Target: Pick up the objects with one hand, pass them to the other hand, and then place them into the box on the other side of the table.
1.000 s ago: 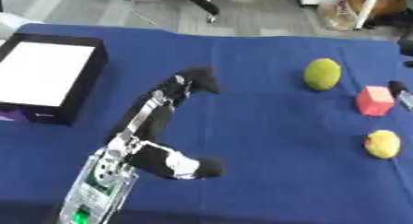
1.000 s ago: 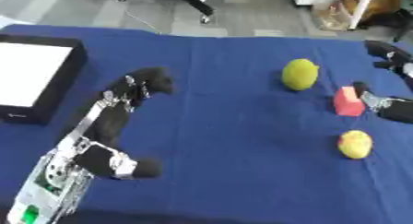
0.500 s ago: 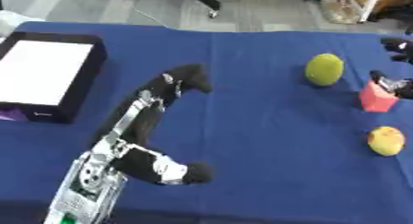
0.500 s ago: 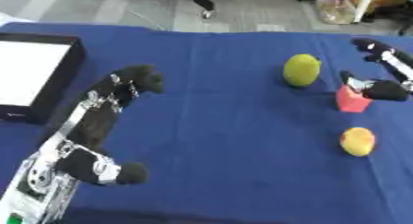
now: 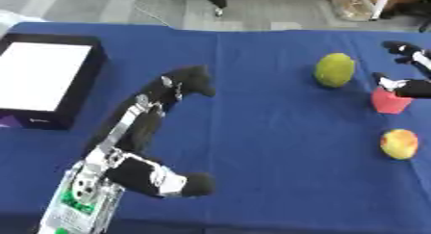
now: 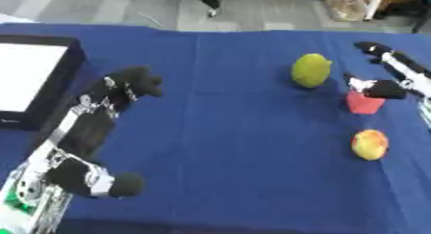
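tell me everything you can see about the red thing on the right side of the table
The red object is a small blocky piece, plain red, matte, with no markings I can make out. It stands on the blue tablecloth near the table's right edge, apart from the green fruit up to its left and the yellow-red fruit nearer the robot. The right hand is over it, open, a dark fingertip at its top edge; whether it actually touches is unclear.
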